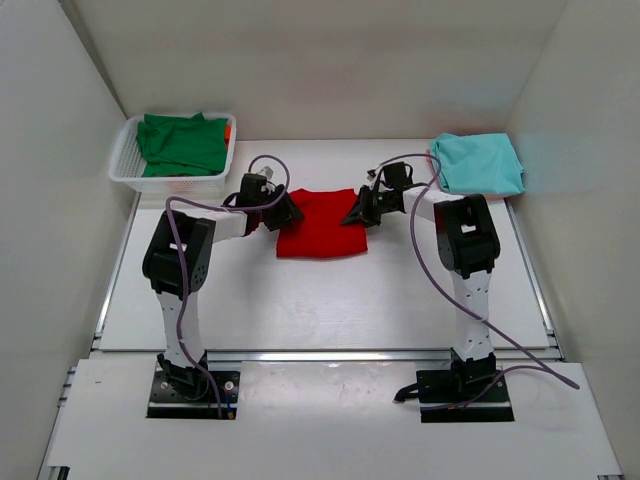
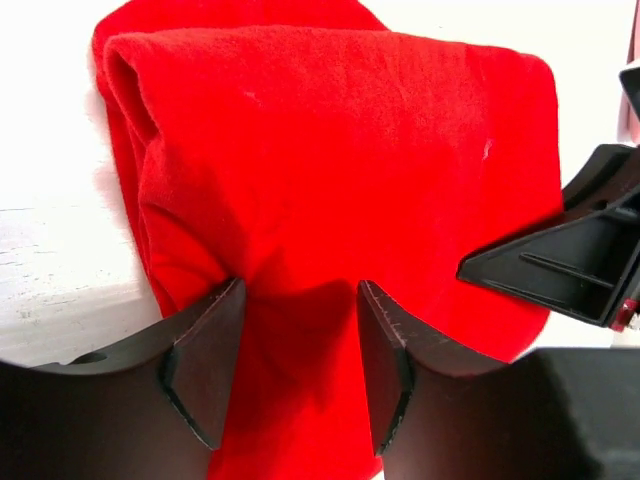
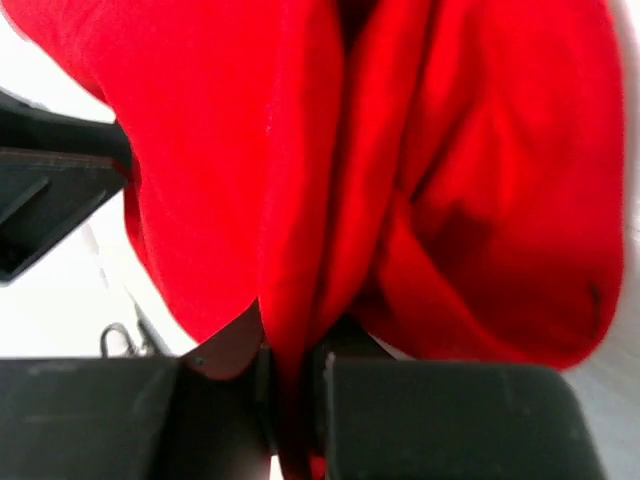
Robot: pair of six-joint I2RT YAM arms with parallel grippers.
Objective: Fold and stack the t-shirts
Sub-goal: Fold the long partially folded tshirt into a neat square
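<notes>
Centre of tabletop: red t-shirt, part-folded. Right jaws, at 3 o'clock, pinch a fold of its edge, likely to draw it over; left jaws, at 9 o'clock, stand apart astride the cloth, gripping nothing. Teal t-shirt folded at 2 o'clock; green t-shirt in basket at 10 o'clock.

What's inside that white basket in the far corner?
A crumpled green t-shirt fills the basket. A sliver of orange-red peeks out at its right edge. Anything under the green cloth is covered.
</notes>
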